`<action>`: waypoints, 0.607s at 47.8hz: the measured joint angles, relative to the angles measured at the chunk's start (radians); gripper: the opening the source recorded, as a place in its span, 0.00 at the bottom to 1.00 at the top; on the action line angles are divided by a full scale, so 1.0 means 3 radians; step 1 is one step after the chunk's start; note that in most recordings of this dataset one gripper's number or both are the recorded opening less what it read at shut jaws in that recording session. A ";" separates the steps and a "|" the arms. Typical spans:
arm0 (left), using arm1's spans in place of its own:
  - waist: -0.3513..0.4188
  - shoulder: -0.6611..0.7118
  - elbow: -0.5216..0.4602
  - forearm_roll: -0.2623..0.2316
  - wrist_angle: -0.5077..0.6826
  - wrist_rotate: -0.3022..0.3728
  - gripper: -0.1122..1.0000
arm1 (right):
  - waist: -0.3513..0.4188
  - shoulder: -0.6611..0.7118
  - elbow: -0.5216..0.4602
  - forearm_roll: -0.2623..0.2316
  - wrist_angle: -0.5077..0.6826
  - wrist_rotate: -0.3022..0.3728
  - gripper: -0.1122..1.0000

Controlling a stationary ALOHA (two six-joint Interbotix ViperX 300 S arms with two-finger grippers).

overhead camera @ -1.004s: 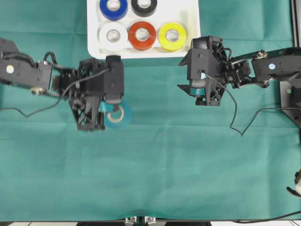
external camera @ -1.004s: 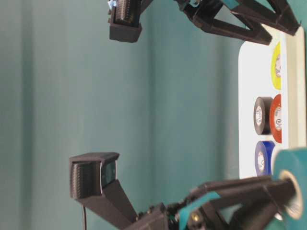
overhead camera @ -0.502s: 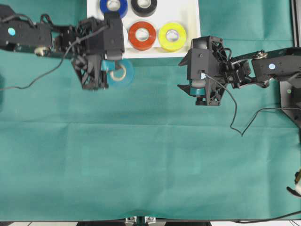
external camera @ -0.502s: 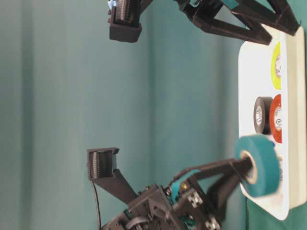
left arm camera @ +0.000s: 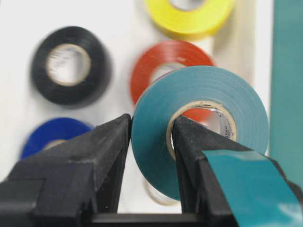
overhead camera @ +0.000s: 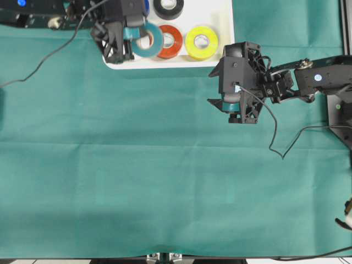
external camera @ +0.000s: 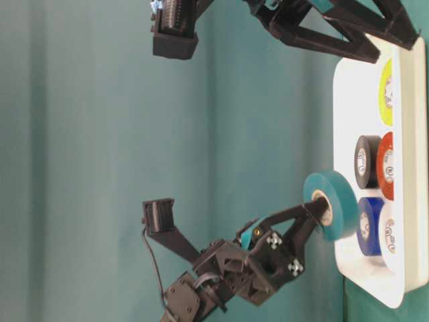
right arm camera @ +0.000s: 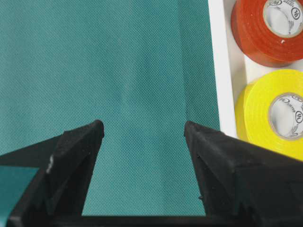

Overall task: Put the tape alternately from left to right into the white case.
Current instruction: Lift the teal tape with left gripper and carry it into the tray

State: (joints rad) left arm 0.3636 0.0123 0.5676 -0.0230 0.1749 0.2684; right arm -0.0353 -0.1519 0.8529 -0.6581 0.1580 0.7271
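Tape rolls are nearly all home: the teal roll [left arm camera: 196, 125] is the last one out, and it sits clamped in the left gripper [left arm camera: 151, 142], one finger against its outer face and the other through the pale core. In the table-level view it hangs clear above the white case [external camera: 348, 265], over the near end where the blue roll [external camera: 367, 225] and white roll [external camera: 389, 228] lie.

Past it, the black roll [left arm camera: 71, 64], red-orange roll [left arm camera: 165, 64] and yellow roll [left arm camera: 189, 16] lie flat in the case, so five of six look placed. The white roll is mostly hidden from overhead by the left arm, so its exact spot is hard to judge.

What seems left is setting the teal roll down in a free space, probably beside the black roll [overhead camera: 168, 7], and letting go.

Farther off, the right gripper [right arm camera: 144, 137] hovers over the green desk [overhead camera: 165, 181] with its jaws wide apart and nothing between them.
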 measured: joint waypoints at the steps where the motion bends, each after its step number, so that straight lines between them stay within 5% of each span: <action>1: 0.0015 0.0026 -0.0015 0.0005 -0.0005 0.0010 0.05 | 0.0000 -0.0005 0.0005 0.0000 0.0000 -0.0005 0.80; 19: 0.0302 0.0363 -0.0343 0.0000 -0.0031 0.0072 0.05 | 0.0000 0.0000 0.0000 0.0000 0.0000 0.0000 0.80; 29: 0.0358 0.0516 -0.0527 0.0005 -0.0031 0.0399 0.05 | 0.0000 -0.0005 0.0000 -0.0005 0.0000 0.0000 0.80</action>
State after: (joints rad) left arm 0.4709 0.1672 0.4096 -0.0215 0.1657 0.3881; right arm -0.0353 -0.1534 0.8529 -0.6596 0.1580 0.7271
